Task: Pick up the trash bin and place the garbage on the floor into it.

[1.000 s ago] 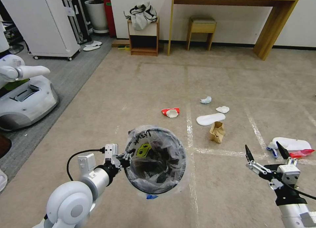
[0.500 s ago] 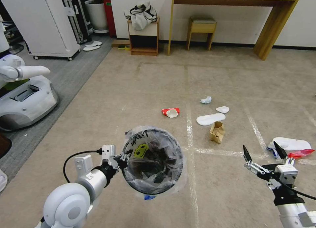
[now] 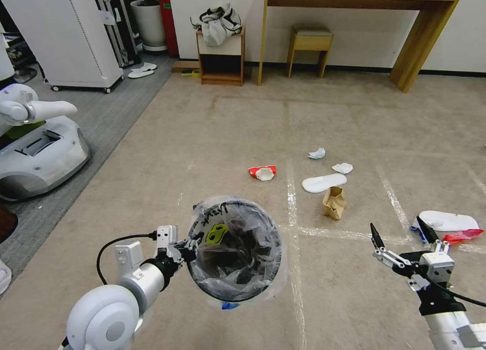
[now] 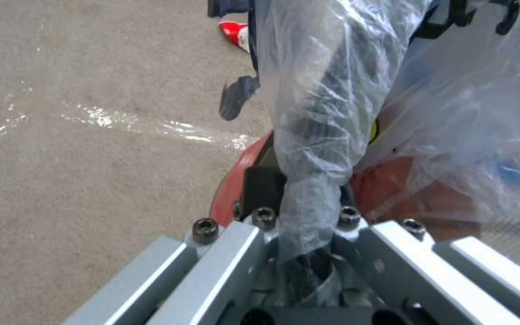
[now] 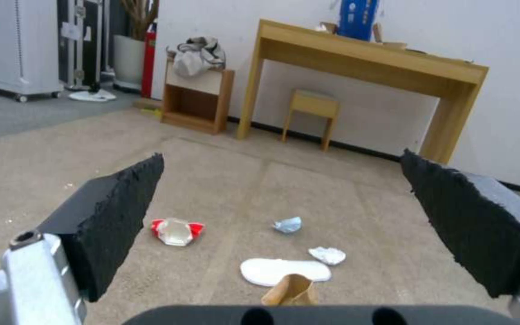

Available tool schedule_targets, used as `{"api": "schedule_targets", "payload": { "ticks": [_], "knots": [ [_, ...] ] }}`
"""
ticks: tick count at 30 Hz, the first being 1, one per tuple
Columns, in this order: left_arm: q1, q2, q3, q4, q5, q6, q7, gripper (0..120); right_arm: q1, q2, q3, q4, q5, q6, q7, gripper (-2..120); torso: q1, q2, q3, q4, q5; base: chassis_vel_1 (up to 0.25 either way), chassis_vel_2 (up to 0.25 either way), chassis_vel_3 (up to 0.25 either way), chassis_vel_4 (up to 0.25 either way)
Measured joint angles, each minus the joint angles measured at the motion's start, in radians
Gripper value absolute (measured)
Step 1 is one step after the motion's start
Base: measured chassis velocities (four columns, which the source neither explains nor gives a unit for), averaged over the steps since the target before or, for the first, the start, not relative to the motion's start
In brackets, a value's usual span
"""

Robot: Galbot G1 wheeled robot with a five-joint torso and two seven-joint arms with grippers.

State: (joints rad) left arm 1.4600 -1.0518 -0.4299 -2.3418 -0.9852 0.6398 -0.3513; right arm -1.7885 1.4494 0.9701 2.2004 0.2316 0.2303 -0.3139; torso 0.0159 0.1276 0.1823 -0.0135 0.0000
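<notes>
Open beige floor (image 3: 212, 137) lies ahead of both arms. Left gripper (image 3: 188, 246) is clamped on the near rim of the trash bin (image 3: 235, 249), holding it above the carpet. Right gripper (image 3: 400, 238), spread wide and empty, hovers; brown paper bag (image 3: 334, 202) and white oval piece (image 3: 324, 182) lie beyond it, close together.

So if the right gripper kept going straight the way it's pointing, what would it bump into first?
Probably the brown paper bag. The right gripper is open and aims forward across the floor; the bag lies low between its fingers, the white insole just beyond. Depth is uncertain, so it might pass above.
</notes>
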Motion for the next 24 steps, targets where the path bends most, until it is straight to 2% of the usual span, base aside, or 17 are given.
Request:
{"api": "schedule_targets", "payload": {
  "ticks": [24],
  "knots": [
    [0.023,-0.030,-0.010,-0.007,0.041,-0.005,0.017,1,-0.001,-0.007,0.005,0.002,0.006,-0.002,-0.020,100,0.000,0.000,0.000,-0.0001,0.0000,0.000,0.000,0.000,0.000]
  ]
}}
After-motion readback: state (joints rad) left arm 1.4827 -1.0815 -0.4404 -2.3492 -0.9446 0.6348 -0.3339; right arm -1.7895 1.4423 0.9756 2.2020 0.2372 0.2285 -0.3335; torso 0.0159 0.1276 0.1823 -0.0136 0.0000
